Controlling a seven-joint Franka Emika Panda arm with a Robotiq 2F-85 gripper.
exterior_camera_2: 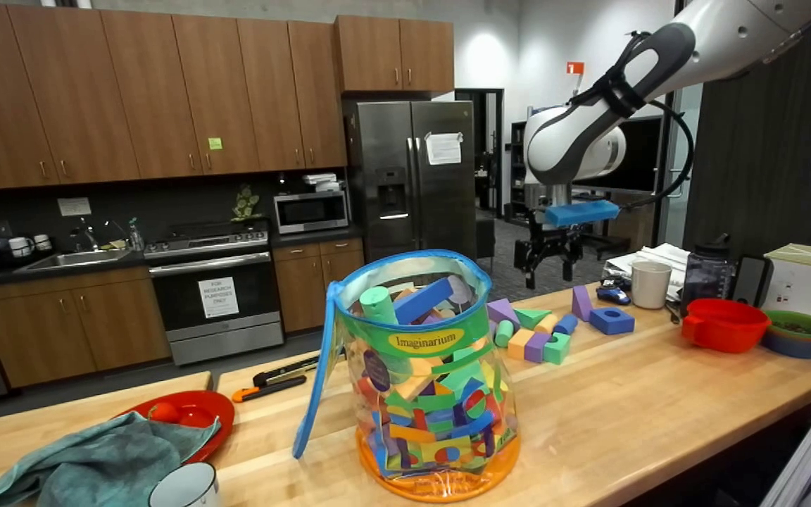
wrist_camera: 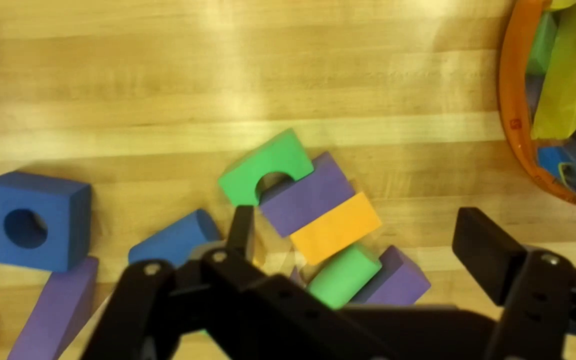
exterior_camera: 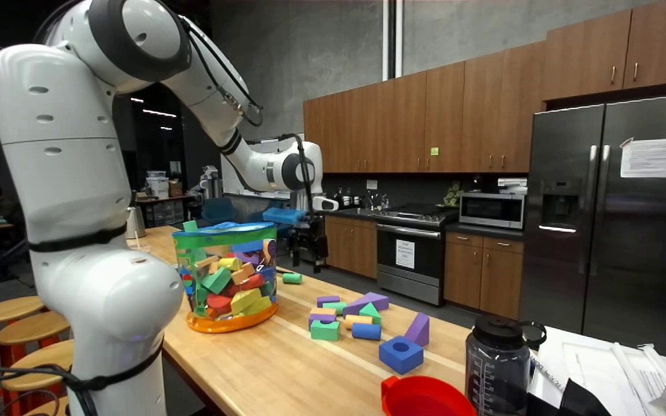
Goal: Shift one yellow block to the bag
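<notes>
Gripper (exterior_camera_2: 549, 279) (jaws apart) abv blks (wrist_camera: 335, 227)

My desk (exterior_camera_2: 659, 415) is pale striped wood. In my wrist view a yellow-orange block (wrist_camera: 336, 227) lies on it, a purple block (wrist_camera: 307, 195) touching its eleven-o'clock side, a green cylinder (wrist_camera: 344, 276) at its six. In an exterior view, reckoned from the clear bag (exterior_camera_2: 423, 343), a holed blue block (exterior_camera_2: 612, 322) lies at two o'clock, a red bowl (exterior_camera_2: 722, 336) between two and three, a red plate (exterior_camera_2: 222, 415) at nine.
</notes>
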